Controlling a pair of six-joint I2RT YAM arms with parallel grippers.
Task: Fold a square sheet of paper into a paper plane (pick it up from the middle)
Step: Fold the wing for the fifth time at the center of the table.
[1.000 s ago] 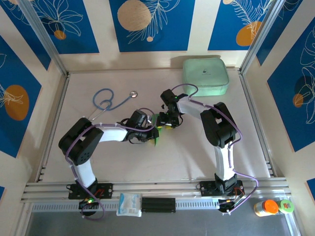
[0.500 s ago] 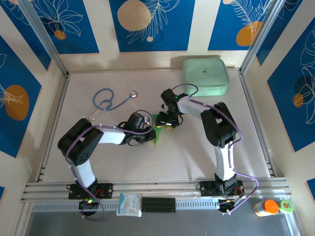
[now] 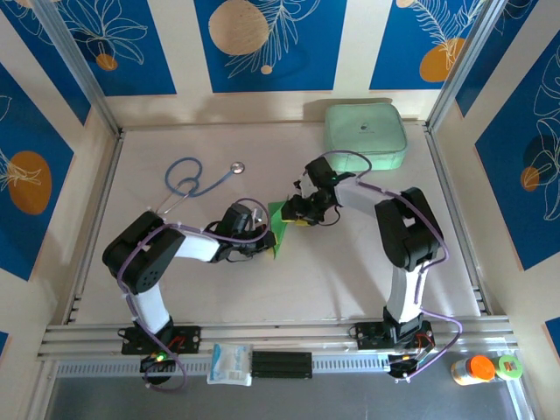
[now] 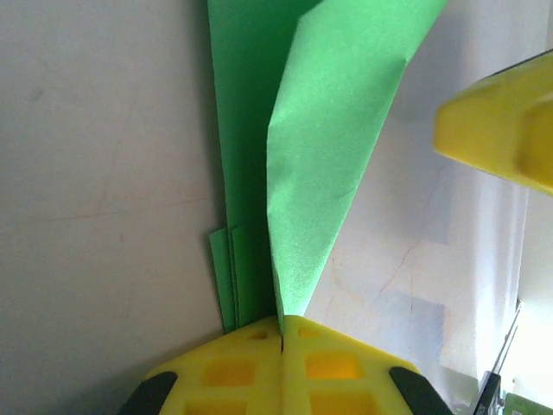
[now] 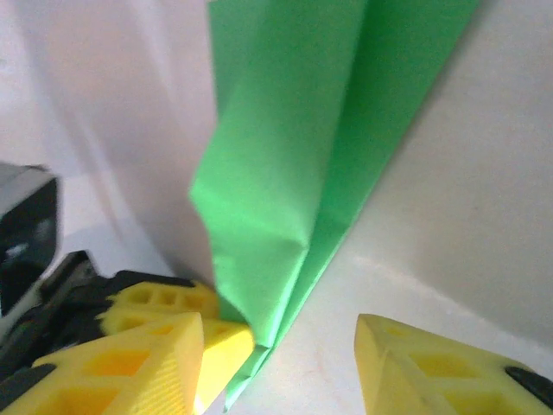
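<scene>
Left gripper point(image 4: 282, 335) clamps the folded paper point(image 4: 320, 156), which extends forward from its tips. Right gripper point(image 5: 289, 350) is partly open, paper edge between its jaws.

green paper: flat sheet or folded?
Folded. The green paper shows several stacked layers and sharp creases, with one flap pinched in the shut left gripper.

The left gripper point(image 4: 282, 333) is completing its closure, clamping onto the folded green paper point(image 4: 320, 156). The right arm point(image 3: 404, 229) is swinging its elbow rightward, shifting the right gripper point(image 5: 294, 339) and exposing more paper from above.
</scene>
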